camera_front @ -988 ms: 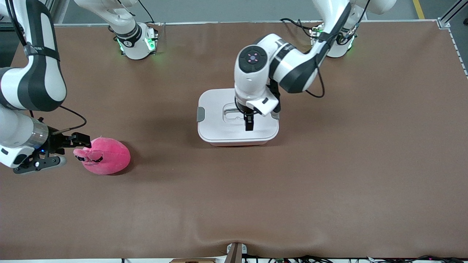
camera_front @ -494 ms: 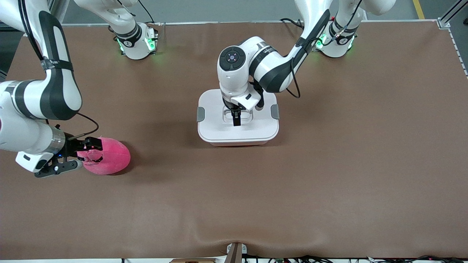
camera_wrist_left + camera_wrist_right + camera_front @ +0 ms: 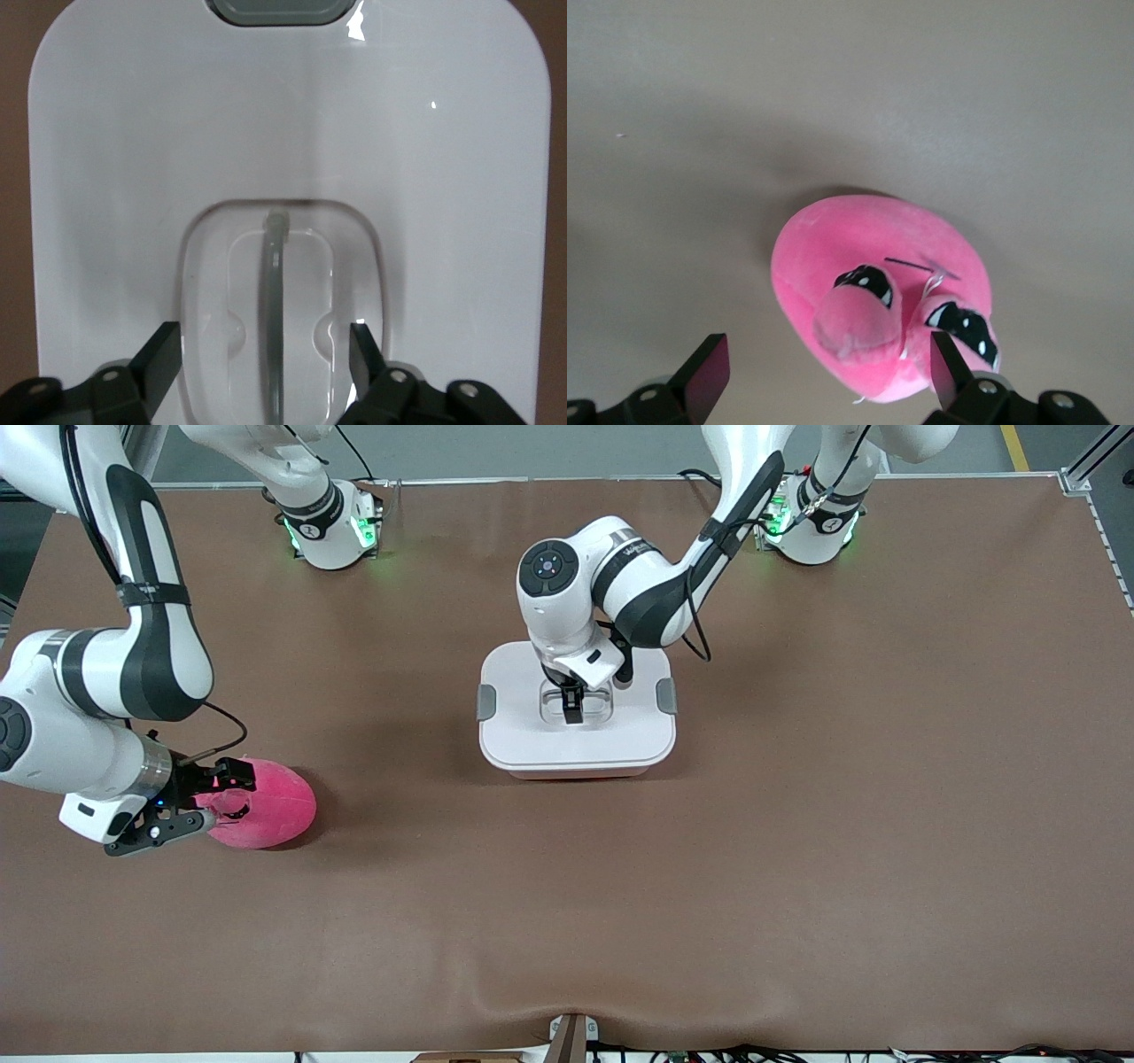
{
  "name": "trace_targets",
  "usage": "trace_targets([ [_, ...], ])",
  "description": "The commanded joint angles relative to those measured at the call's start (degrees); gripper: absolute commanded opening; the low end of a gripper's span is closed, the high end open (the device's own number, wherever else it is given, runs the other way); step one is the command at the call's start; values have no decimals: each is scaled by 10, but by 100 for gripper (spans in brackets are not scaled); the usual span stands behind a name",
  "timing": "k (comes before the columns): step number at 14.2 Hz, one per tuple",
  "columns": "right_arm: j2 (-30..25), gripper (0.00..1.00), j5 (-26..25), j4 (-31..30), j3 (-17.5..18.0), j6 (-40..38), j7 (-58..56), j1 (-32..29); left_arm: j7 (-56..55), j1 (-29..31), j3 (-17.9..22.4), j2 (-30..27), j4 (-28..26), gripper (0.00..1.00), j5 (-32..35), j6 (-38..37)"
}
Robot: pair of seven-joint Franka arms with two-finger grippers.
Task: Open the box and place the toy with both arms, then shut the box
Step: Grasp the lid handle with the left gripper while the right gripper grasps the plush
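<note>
Box (image 3: 532,740): pale pink tub, white lid on, grey side clips, set at table (image 3: 797,824) centre. Left gripper (image 3: 572,710) is lowered at the recessed lid handle (image 3: 273,292), fingers (image 3: 159,363) spread either side of the grey bar, no contact seen.

Toy (image 3: 270,806): pink plush, at 8 o'clock from the box, toward the right arm's end. Right gripper (image 3: 208,802) is positioned above its snout (image 3: 855,323), fingers (image 3: 709,376) spread wide, nothing pinched.

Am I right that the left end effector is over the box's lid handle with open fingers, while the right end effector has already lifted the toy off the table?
Not quite. The left end effector is indeed open over the box lid's handle, but the right end effector has not lifted the toy: its fingers are open above the toy, which lies on the table, as the right wrist and front views show.
</note>
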Motion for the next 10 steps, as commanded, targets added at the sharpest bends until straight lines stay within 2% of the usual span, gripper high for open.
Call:
trace_targets([
  [1,-5,100,-21,-32,2,46,-9,-1,11,-2,3,-32,-22,62,12,6],
  [2,-5,100,-23,-39,2,58,-8,2,13,-1,3,-41,-24,57,12,6],
  [4,-3,100,-24,-40,2,65,-8,3,16,0,3,-49,-28,54,11,2],
  [10,6,100,-28,-51,2,69,-10,2,24,0,3,-47,-43,52,13,6],
])
